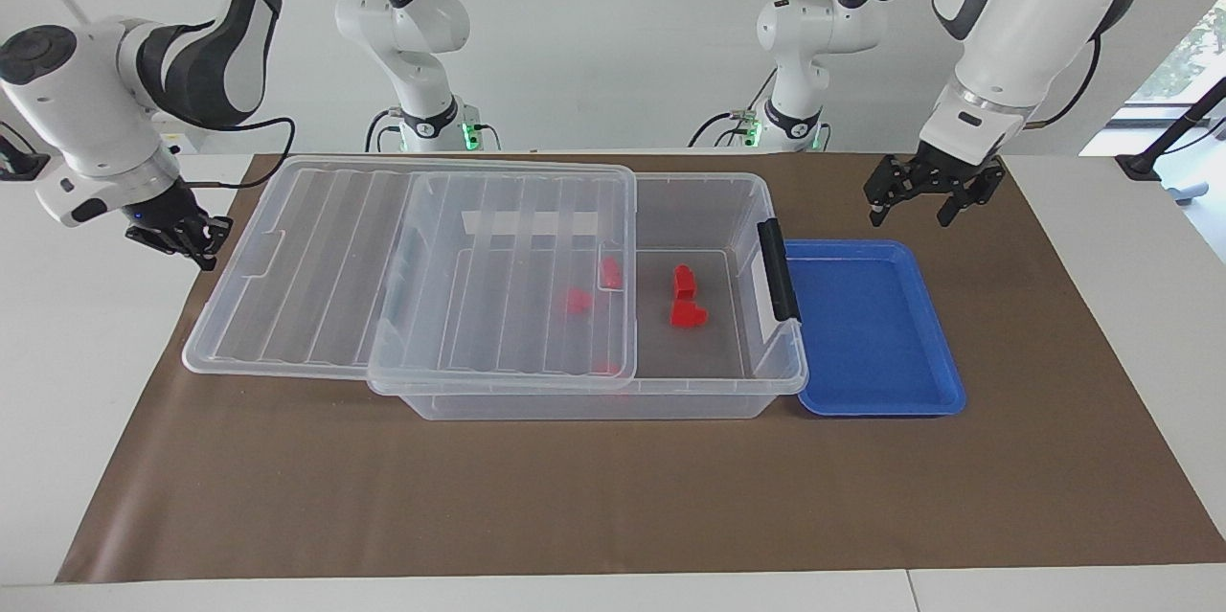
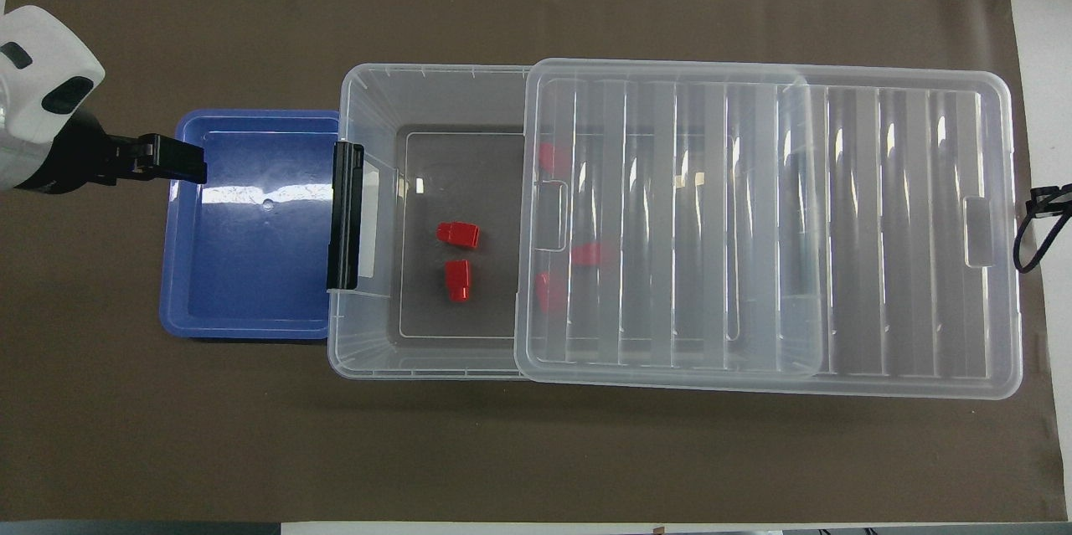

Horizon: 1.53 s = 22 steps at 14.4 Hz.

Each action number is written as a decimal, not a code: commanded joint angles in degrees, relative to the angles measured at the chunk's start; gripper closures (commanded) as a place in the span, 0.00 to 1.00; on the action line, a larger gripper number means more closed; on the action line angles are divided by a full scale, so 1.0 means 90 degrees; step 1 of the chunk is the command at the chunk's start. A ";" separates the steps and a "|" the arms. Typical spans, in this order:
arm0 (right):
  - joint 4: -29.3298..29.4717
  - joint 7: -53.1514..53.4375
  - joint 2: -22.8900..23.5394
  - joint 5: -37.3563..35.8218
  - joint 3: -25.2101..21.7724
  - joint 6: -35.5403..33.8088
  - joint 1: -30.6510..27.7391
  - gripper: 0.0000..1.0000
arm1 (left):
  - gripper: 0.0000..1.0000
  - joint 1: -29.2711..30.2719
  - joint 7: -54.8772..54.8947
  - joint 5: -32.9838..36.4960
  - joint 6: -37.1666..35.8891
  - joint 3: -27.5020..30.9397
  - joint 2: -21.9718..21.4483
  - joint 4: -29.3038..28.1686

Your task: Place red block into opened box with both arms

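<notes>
A brown paper-like mat [image 1: 613,497] is spread under the clear plastic box [image 1: 670,401], whose ribbed see-through lid [image 1: 412,267] is slid toward the right arm's end. Beside its black latch [image 1: 778,269] lies a smooth blue tray [image 1: 876,401]. Two chunky red blocks [image 1: 686,298] are seen inside the box; others, perhaps three, show blurred under the lid. The left gripper [image 1: 924,205] hangs spread and empty over the mat beside the tray; the right gripper [image 1: 187,238] is clenched, empty, beside the lid.

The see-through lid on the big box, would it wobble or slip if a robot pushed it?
Probably slides easily: the lid only rests on the box, overhanging one end. Likely light and a bit bendy, being thin ribbed plastic.
</notes>
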 commanded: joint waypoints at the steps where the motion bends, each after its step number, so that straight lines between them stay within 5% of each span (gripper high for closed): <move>1: -0.0168 0.0356 -0.0099 -0.0025 0.0196 0.0110 -0.0044 1.00 | 0.00 0.0140 0.0169 -0.0010 -0.0560 -0.0046 0.0143 0.0484; 22: -0.0226 0.1509 -0.0119 0.0034 0.0850 0.0071 -0.0034 1.00 | 0.00 0.0023 0.0218 0.0009 -0.0932 0.0285 0.0016 0.0524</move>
